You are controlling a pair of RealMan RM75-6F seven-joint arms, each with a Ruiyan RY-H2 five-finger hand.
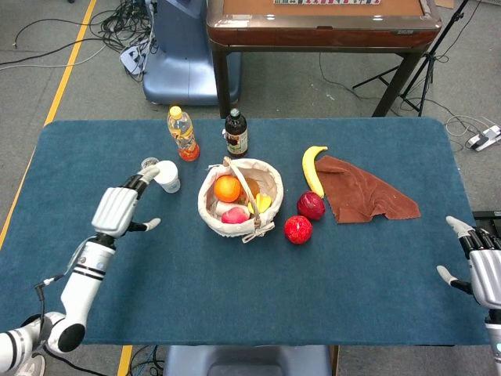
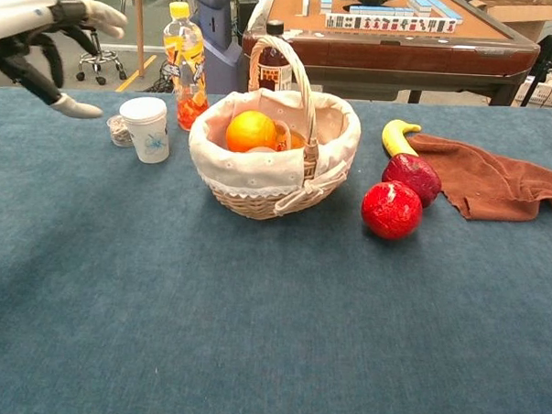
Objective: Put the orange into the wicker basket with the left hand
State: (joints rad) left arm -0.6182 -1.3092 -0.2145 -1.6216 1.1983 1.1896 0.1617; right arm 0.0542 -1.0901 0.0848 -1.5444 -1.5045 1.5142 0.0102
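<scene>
The orange (image 1: 227, 188) (image 2: 251, 131) lies inside the wicker basket (image 1: 270, 182) (image 2: 334, 136), at its left side, among other fruit. My left hand (image 1: 117, 209) (image 2: 41, 30) is open and empty, fingers spread, well left of the basket and near the white paper cup (image 1: 167, 176) (image 2: 148, 128). My right hand (image 1: 477, 262) rests open at the table's right edge, holding nothing; the chest view does not show it.
An orange-drink bottle (image 1: 182, 134) (image 2: 183, 64) and a dark bottle (image 1: 236, 133) (image 2: 274, 68) stand behind the basket. Right of it lie two red fruits (image 1: 297, 229) (image 2: 391, 209), a banana (image 1: 311, 168) and a brown cloth (image 1: 360, 190). A small glass jar (image 2: 119, 130) sits by the cup.
</scene>
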